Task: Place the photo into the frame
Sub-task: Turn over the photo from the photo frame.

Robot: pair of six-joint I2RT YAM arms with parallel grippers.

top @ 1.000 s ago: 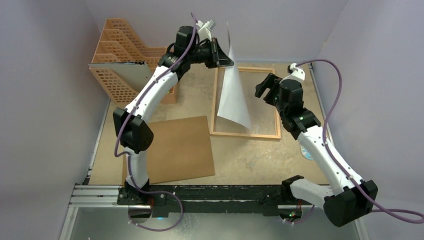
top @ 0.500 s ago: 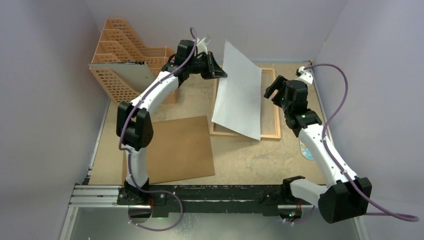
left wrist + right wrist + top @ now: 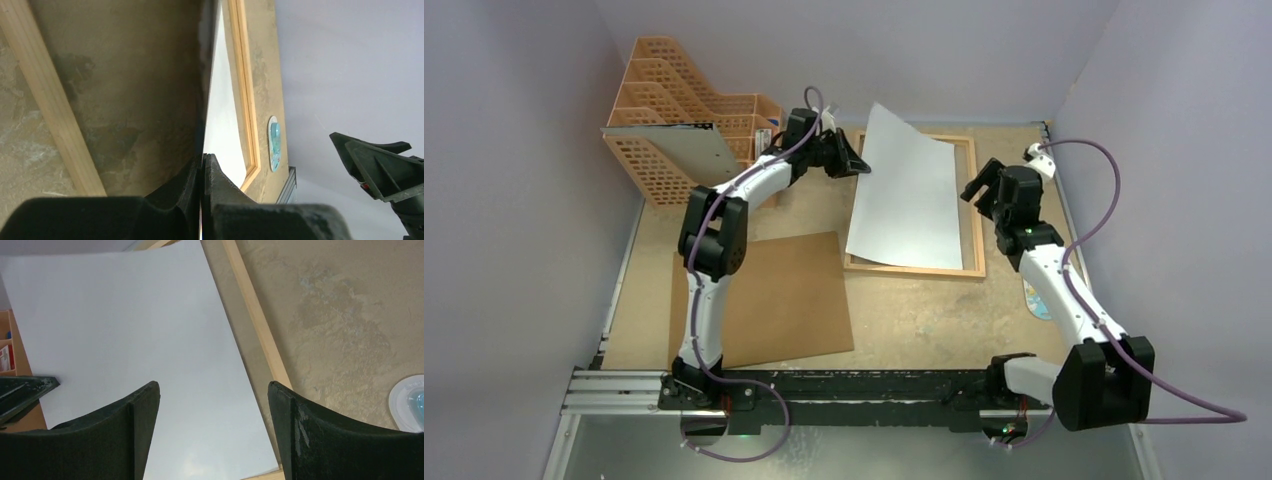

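On the worktop (image 3: 904, 320) the frame (image 3: 973, 215) lies flat at far right, with the brown backing panel (image 3: 774, 300) close beside it at near left. Photo (image 3: 909, 195) sits over the frame, white reverse up and skewed: its right edge is just inside the right rail, its left edge overhangs the left rail and is raised. Left hand (image 3: 861, 166) is clamped on that left edge, fingers together on the sheet. Right hand (image 3: 985, 190) hovers over the right rail, fingers apart, holding nothing. Right edge probably touches the pane; cannot confirm from above. Judgement: about halfway. Remaining: square the sheet, lower it inside the rails, release.
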